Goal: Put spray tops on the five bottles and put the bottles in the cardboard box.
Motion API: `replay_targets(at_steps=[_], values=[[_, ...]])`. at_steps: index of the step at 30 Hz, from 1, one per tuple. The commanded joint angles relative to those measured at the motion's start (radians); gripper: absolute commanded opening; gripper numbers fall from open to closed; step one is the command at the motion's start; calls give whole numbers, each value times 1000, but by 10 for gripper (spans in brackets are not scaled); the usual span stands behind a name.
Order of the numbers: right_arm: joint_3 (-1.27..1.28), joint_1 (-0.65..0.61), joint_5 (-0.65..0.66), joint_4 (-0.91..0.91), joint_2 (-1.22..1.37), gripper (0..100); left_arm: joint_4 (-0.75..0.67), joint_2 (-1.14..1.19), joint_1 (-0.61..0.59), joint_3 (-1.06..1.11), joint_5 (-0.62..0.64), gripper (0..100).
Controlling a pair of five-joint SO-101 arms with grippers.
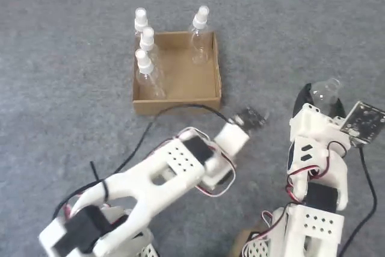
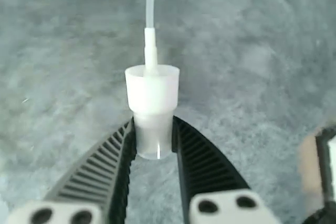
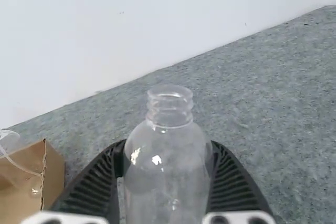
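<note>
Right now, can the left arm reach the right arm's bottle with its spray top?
Probably yes. The bottle in the right gripper has an open neck, and only bare carpet lies between it and the left gripper holding the spray top.

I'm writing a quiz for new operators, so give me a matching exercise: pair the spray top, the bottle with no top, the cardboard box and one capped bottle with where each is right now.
Things:
1. spray top
2. open-necked bottle
3. cardboard box
4. capped bottle

Places:
A. upright inside the box, at its far right corner
B. clamped in the right end effector
C. resting on the grey carpet
D. clamped in the left end effector

Pairs: 1-D, 2-B, 3-C, 4-A.
</note>
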Motion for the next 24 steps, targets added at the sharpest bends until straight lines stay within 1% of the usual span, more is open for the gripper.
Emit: replay_targets(at_steps=[1,5,12,14,20,24], values=[[-3,-12,-9,-21,-25,37,38,-132,-37,-13,92,9],[21,-12,-9,-62,-30,37,66,-209,-37,-12,155,9],[21,-13,-9,-61,-30,37,68,-331,-54,-7,292,9],[21,-13,-9,-61,-30,37,68,-364,-94,-7,316,9],[21,-13,-9,-61,-30,37,63,-480,-278,-5,400,9],[21,-13,-9,-62,-30,37,66,-557,-362,-2,411,9]])
